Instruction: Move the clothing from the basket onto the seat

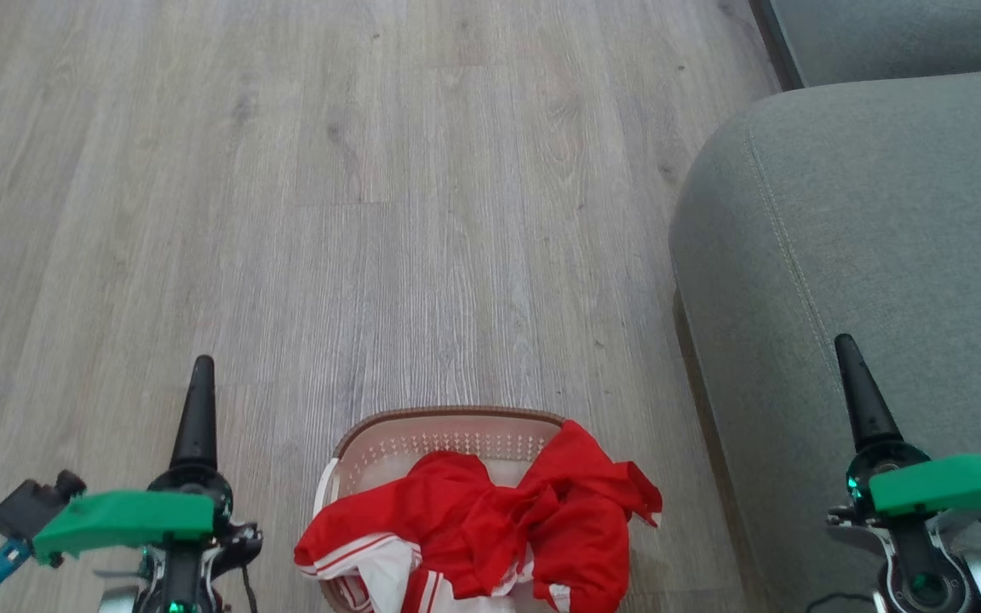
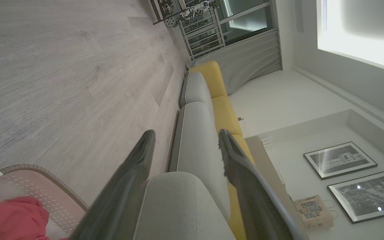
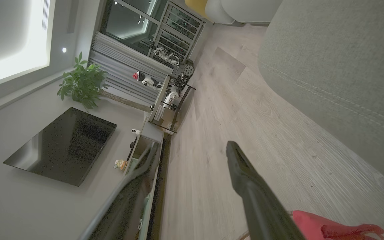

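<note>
While the red clothing (image 1: 473, 528) lies heaped in the cream basket (image 1: 448, 417), beside the grey seat (image 1: 865, 213) that carries none of it, I judge the task not begun, with my left claw (image 2: 185, 141) and right claw (image 3: 192, 148) both apart and empty.

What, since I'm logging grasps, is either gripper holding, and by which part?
Nothing. The left gripper and right gripper are both open and empty; the red clothing lies in the basket.

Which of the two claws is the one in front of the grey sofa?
The right claw: in the head view it shows against the grey seat, while the left claw shows against the wood floor.
</note>
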